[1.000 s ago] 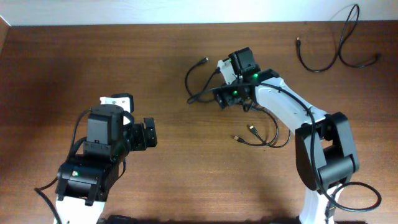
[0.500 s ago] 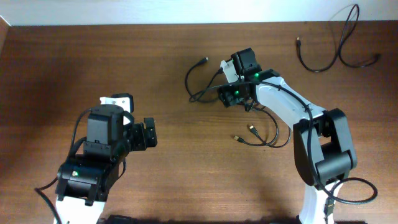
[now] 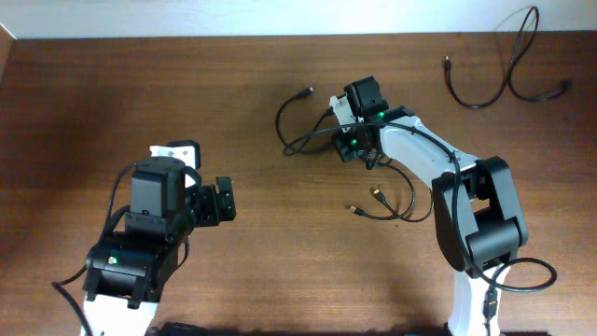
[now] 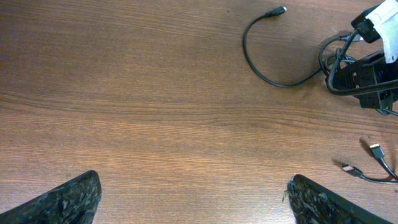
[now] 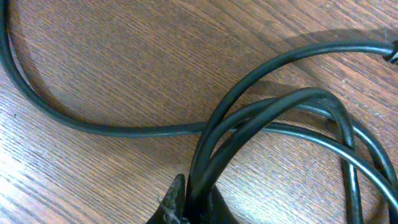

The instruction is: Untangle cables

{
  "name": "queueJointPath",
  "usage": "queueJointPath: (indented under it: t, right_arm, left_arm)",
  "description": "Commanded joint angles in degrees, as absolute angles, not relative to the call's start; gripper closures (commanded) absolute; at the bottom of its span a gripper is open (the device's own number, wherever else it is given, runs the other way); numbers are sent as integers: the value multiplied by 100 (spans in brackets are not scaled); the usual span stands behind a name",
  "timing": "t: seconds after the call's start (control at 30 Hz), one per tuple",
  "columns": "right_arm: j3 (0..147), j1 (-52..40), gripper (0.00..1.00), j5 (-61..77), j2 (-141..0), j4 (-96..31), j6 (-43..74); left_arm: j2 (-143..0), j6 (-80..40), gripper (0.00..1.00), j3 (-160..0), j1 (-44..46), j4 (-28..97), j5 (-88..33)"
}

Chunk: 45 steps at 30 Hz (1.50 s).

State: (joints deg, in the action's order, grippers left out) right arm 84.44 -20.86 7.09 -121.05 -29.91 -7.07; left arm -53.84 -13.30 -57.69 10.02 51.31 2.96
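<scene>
- R pincer (image 5: 189,205) is showing only its tips at the frame bottom in wrist view; overhead, R arm (image 3: 420,154) is covering it.
- It's clamping tight on a few strands of the tangled cables (image 5: 124,130), which are lying on the counter (image 3: 112,84) near top centre.
- R arm is reaching fwd-left, elbow bent.
- L pincer (image 4: 193,205) is gaping wide, gripping nothing, well apart from the tangle.
- Separate cable (image 3: 476,105) is lying at far right.

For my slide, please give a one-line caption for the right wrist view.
Right gripper pinches a bundle of crossed black cables over the wooden table.
</scene>
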Motion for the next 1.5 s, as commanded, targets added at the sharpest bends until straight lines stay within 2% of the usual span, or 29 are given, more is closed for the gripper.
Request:
queueJointPath:
  t: [0.0, 0.23, 0.43, 0.5, 0.57, 0.63, 0.7, 0.8, 0.93, 0.97, 1.0, 1.03, 1.27, 1.47]
  right_arm:
    - [8665, -2093, 96, 681, -12079, -3085, -709]
    - [10086, -2091, 96, 683, -11467, -4316, -1031]
    - [10385, -2250, 96, 698, -11153, -4707, -1031]
    - [10385, -2248, 96, 692, -10770, -4722, -1031]
    - [10385, -2241, 96, 659, -10342, -4781, -1184]
    - [10385, -2244, 96, 311, -10057, -4925, -1179]
    - [10385, -2244, 96, 224, -10020, -5188, -1181]
    - [10385, -2244, 96, 217, -9998, -5271, -1181]
    - [10422, -2241, 96, -268, -9810, -5183, -1184]
    - [10429, -2241, 89, -475, -9771, -5137, -1179]
    - [10433, -2241, 37, -602, -9756, -5118, -1179]
    - [10442, -2241, 23, -668, -9751, -5116, -1179]
    - [10438, -2237, 21, -521, -9839, -5177, -1160]
    - [10425, -1874, 27, 167, -10980, -5234, -974]
  left_arm:
    - [-5325, -1317, 2, -5784, 1024, 5153, 287]
    - [-5330, -1319, 2, -5784, 1024, 5155, 410]
    - [-5400, -1321, 0, -5784, 1024, 5142, 408]
    - [-5575, -1323, 0, -5784, 1024, 4958, 373]
    - [-5798, -1319, 1, -5784, 1055, 4287, -239]
    - [-6034, -1328, 2, -5806, 1317, 3020, -1149]
    - [-6346, -1538, 1, -6034, 1787, 2320, -1291]
    - [-6875, -1516, 1, -6729, 2519, 2119, -1295]
    - [-7037, -1516, 1, -7365, 2858, 2156, -1295]
    - [-7037, -1516, 1, -7389, 2873, 2182, -1293]
    - [-7039, -1514, 1, -7389, 2873, 2222, -1291]
    - [-7039, -1503, 0, -7389, 2873, 2281, -1291]
    - [-7039, -1492, 0, -7389, 2873, 2366, -1291]
    - [-7039, -1466, 1, -7389, 2873, 2515, -1288]
